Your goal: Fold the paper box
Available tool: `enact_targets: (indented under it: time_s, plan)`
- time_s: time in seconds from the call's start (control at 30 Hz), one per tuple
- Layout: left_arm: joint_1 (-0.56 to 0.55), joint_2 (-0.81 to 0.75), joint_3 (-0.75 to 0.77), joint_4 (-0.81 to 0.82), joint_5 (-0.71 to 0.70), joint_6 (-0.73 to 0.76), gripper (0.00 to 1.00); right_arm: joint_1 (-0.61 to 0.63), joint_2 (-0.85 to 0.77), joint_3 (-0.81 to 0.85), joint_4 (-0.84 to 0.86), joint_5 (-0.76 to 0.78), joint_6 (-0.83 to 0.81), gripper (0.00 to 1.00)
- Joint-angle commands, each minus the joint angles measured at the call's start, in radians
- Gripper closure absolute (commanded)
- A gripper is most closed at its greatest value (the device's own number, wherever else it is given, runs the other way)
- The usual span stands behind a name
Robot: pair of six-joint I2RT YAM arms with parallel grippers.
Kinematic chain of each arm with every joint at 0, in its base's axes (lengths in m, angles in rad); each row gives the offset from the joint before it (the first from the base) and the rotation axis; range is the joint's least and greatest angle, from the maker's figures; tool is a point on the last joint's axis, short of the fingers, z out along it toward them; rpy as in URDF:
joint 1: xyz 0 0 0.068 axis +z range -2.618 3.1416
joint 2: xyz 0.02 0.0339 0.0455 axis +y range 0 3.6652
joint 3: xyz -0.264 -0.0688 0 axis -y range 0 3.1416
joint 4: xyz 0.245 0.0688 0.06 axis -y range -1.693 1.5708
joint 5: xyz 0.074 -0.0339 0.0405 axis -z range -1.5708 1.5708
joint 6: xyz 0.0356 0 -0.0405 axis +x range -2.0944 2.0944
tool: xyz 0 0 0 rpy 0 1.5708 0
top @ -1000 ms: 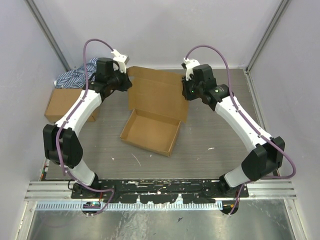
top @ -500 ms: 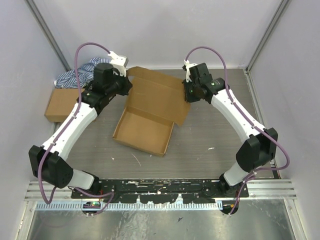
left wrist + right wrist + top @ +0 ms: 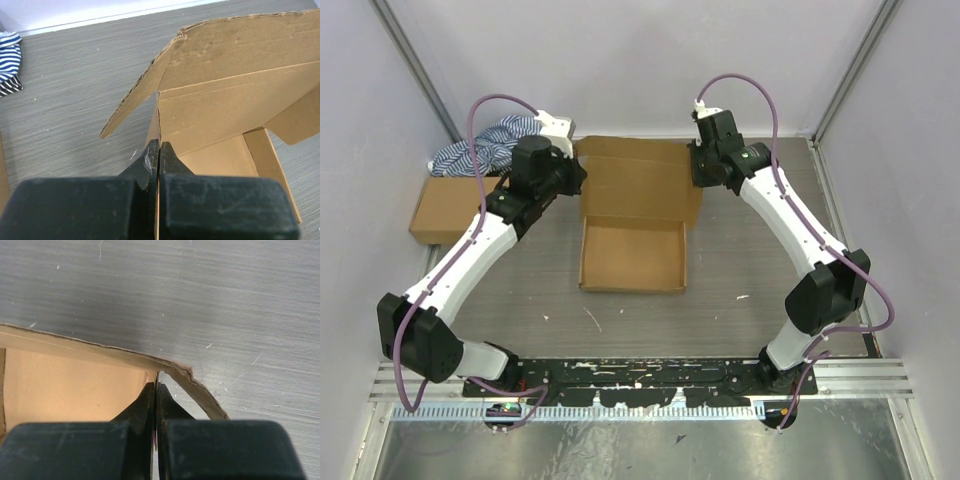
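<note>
Left pincer (image 3: 158,150), right pincer (image 3: 155,390): clamped on box (image 3: 632,255) lid corners at 10 and 2 o'clock. Risk of tearing if pulled unevenly.

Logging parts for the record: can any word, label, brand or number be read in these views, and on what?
No text can be read in any view.
Box: plain brown cardboard, no print.
Carton: no label visible.
Cloth: stripes only.
Base plate: white scuff marks, no letters.
</note>
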Motion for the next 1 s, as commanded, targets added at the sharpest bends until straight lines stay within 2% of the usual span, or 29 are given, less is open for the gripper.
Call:
enact_targets:
  time_s: [0.0,0.1,0.3,0.5,0.67,0.8,0.97]
  plan:
    - [-0.025,-0.032,0.006,0.102,0.049,-0.051,1.00,0.018,-0.003,0.059,0.124,0.016,0.044,0.99]
    - [-0.025,-0.033,-0.013,0.127,0.043,-0.070,0.99,0.019,-0.024,-0.011,0.191,0.018,0.071,0.99]
    - [-0.027,-0.017,-0.066,0.223,0.053,-0.119,0.98,0.034,-0.135,-0.210,0.435,0.040,0.116,0.99]
    - [-0.029,0.005,-0.061,0.235,0.065,-0.132,0.97,0.053,-0.142,-0.232,0.514,0.073,0.104,0.99]
    - [-0.030,-0.020,-0.098,0.243,0.044,-0.125,0.95,0.079,-0.145,-0.240,0.571,0.079,0.091,0.99]
    - [-0.030,-0.034,-0.135,0.250,0.028,-0.119,0.93,0.102,-0.157,-0.265,0.616,0.155,0.092,0.99]
    - [-0.030,-0.045,-0.185,0.270,0.023,-0.128,0.92,0.127,-0.160,-0.289,0.649,0.179,0.089,0.99]
